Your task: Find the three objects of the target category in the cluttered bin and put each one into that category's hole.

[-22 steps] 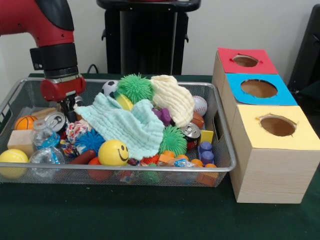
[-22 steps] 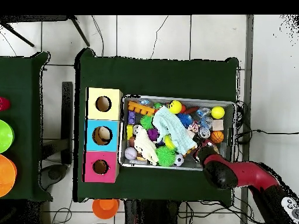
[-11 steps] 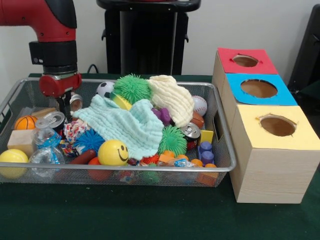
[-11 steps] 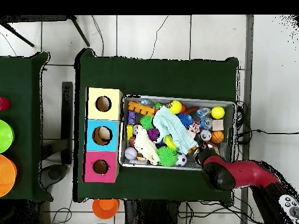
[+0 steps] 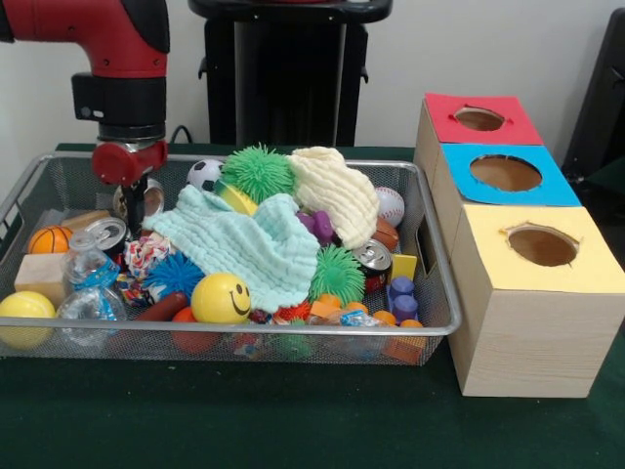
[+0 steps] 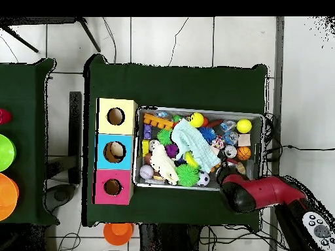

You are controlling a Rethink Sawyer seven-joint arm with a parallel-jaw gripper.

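The wire bin [image 5: 293, 335] is piled with toys, cloths and cans. My gripper [image 5: 134, 210] hangs low over the bin's back left corner, right beside a silver can [image 5: 147, 198]; whether it grips anything is unclear. A second can [image 5: 104, 235] lies just below it and a third [image 5: 372, 256] lies to the right near the green spiky ball [image 5: 337, 274]. From overhead the gripper [image 6: 224, 171] is at the bin's lower right corner. Three boxes with holes stand beside the bin: red [image 5: 444, 112], blue [image 5: 459, 161] and yellow [image 5: 488, 259].
A teal cloth [image 5: 244, 244] and a cream cloth [image 5: 337, 191] cover the middle of the pile. Around them lie a smiley ball [image 5: 221, 298], a large green spiky ball [image 5: 262, 172], a soccer ball [image 5: 205, 172], a baseball [image 5: 391, 205], a basketball [image 5: 47, 239] and a plastic bottle [image 5: 88, 269].
The arm has shifted slightly right and risen a little over the bin's back left corner. The pile has shifted slightly.
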